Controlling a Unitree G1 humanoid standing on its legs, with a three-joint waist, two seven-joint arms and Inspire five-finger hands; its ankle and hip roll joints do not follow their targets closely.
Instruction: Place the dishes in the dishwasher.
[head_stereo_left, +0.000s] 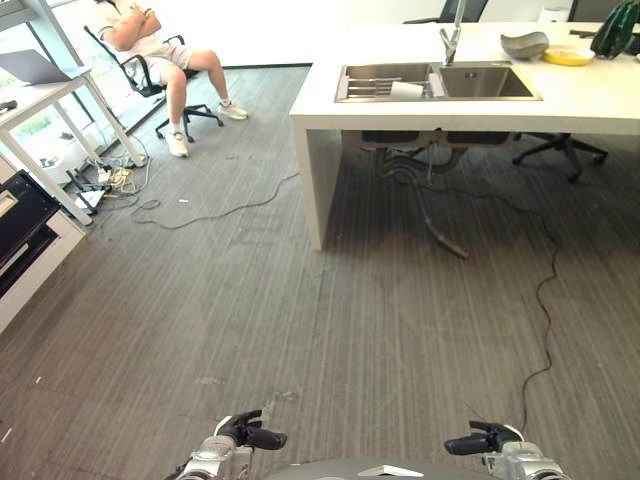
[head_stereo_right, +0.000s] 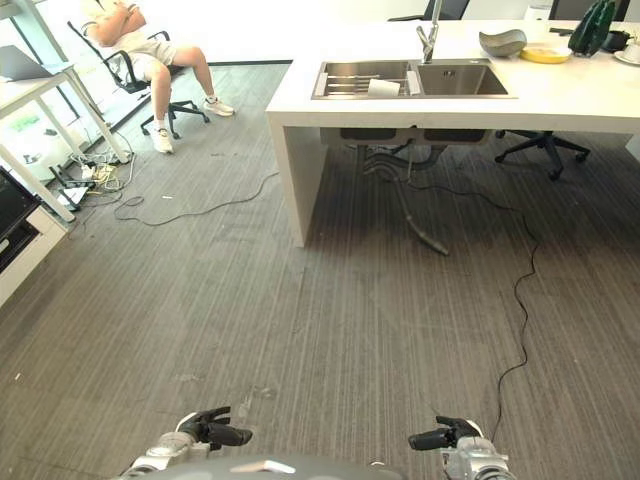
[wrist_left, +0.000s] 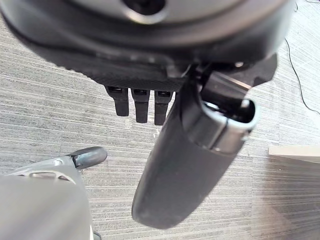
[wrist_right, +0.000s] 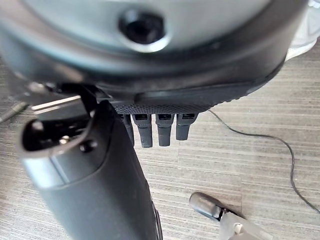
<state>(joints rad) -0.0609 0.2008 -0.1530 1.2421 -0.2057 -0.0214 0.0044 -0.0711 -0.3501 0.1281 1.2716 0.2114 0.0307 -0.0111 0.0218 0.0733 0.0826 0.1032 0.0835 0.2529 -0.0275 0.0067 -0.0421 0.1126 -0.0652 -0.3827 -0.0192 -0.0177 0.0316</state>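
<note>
The fingers of the left hand (head_stereo_left: 250, 432) are short and spread open, and they hold nothing. The fingers of the right hand (head_stereo_left: 478, 440) look the same, spread open with nothing inside. Both hands sit low and near the robot, one on the left and one on the right, over the grey floor (head_stereo_left: 300, 330). In the wrist views, just bare floor lies past each hand.

The job looks like it has not begun. No dish is in a hand. The dishes are far away, on the white desk (head_stereo_left: 600, 100) at the far right. A grey bowl (head_stereo_left: 524, 44) and a yellow plate (head_stereo_left: 568, 56) sit side by side there, next to a dark green thing (head_stereo_left: 612, 30) that I cannot name. The sink (head_stereo_left: 440, 82) is in the desk to the left of them, with a tap (head_stereo_left: 452, 40) behind it. Something white lies in the sink, but I cannot tell what it is.

On the left side stands a dark machine with an open front (head_stereo_left: 22, 225). It may be the dishwasher, but I cannot be sure. I think the robot must first walk to the desk, pick up the dishes and carry them over.

A person (head_stereo_left: 150, 45) sits on a chair at the far left.

I cannot read any words or labels.
</note>
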